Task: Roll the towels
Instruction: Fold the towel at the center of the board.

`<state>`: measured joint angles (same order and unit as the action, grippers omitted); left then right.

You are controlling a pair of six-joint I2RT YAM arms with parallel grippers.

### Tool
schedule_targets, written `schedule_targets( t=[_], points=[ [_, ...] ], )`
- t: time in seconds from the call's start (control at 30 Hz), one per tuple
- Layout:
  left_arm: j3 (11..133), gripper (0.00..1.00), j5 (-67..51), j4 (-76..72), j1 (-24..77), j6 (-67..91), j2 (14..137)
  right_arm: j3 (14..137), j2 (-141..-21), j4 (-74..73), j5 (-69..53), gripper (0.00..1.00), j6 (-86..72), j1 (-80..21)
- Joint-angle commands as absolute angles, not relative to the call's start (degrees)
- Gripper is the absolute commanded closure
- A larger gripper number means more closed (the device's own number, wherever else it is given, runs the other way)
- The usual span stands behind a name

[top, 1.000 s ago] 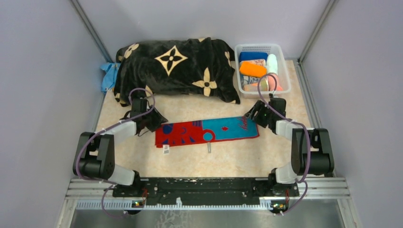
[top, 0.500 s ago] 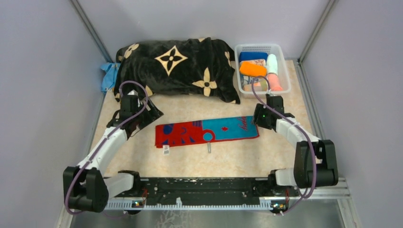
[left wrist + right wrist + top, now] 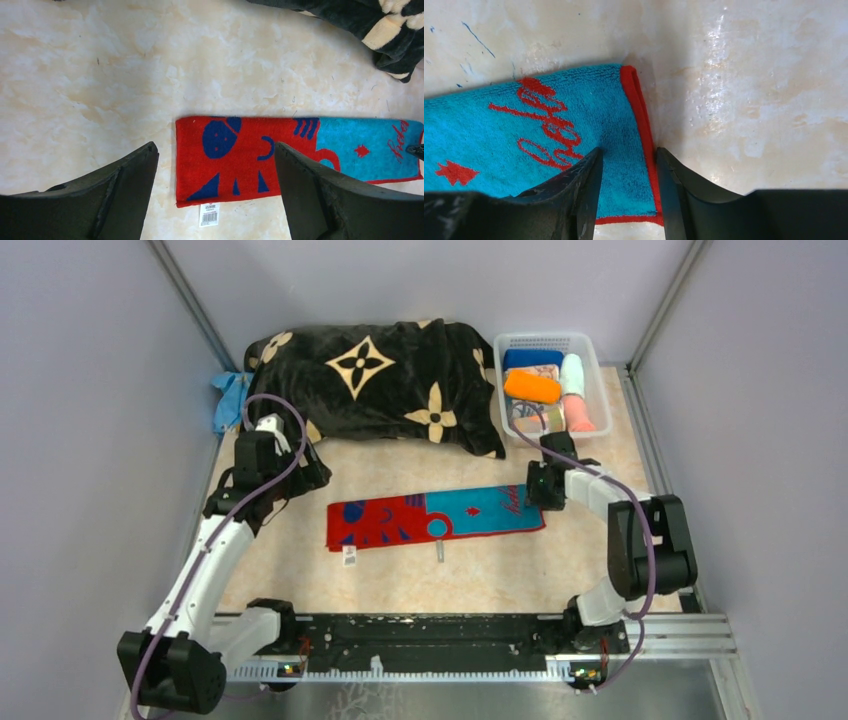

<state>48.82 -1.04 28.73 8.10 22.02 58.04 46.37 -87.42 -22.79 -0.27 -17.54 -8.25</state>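
A red-and-turquoise patterned towel lies flat in the middle of the table. My left gripper hovers wide open above and left of its red end, and its white tag shows between the fingers. My right gripper is down at the turquoise end. Its jaws stand narrowly apart, one finger on the turquoise pile and the other just outside the red hem. A light blue glove pokes out left of the blanket. Rolled towels, one orange, lie in the basket.
A big black blanket with cream flowers fills the back of the table, and its corner comes near the towel. A white plastic basket stands at the back right. Grey walls enclose both sides.
My left arm has stretched away toward the back left, and its jaws have opened wide. My right gripper has dropped onto the towel's turquoise end, and its jaws have narrowed.
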Motion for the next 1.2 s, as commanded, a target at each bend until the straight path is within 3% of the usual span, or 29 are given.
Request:
schedule_targets(
  t=[0.0, 0.13, 0.2, 0.27, 0.37, 0.4, 0.73, 1.0, 1.17],
  points=[
    [47.13, 0.09, 0.19, 28.83, 7.83, 18.73, 57.10, 47.80, -93.00, -29.23, 3.17, 0.56, -17.47, -12.24],
    [47.45, 0.09, 0.08, 29.99, 7.59, 18.75, 58.12, 49.08, -98.94, -32.40, 3.20, 0.58, -17.66, -14.81],
    [47.47, 0.09, 0.04, 30.00, 7.45, 18.62, 57.80, 48.72, -100.07, -32.12, 3.11, 0.65, -17.67, -15.31],
    [47.13, 0.09, -0.42, 29.53, 7.19, 18.57, 57.22, 48.24, -100.38, -31.44, 3.52, 0.74, -17.83, -15.38],
    [46.89, 0.09, -1.19, 29.18, 6.80, 18.48, 57.04, 48.57, -100.08, -31.76, 6.90, 0.98, -18.46, -15.38],
    [46.81, 0.10, -1.56, 29.18, 6.77, 18.51, 57.08, 48.91, -99.65, -32.19, 9.00, 1.00, -18.68, -15.38],
    [44.79, 0.11, -12.72, 26.32, 6.77, 19.62, 58.01, 54.25, -85.91, -37.56, 27.35, 1.00, -20.82, -9.92],
    [36.80, 0.14, -25.39, 17.27, 7.15, 27.42, 61.70, 58.31, -80.49, -38.17, 11.94, 1.00, -19.15, -16.43],
    [32.35, 0.17, -25.99, 12.22, 8.04, 30.79, 64.64, 60.37, -81.42, -35.71, 0.60, 1.00, -21.90, -23.68]
  ],
)
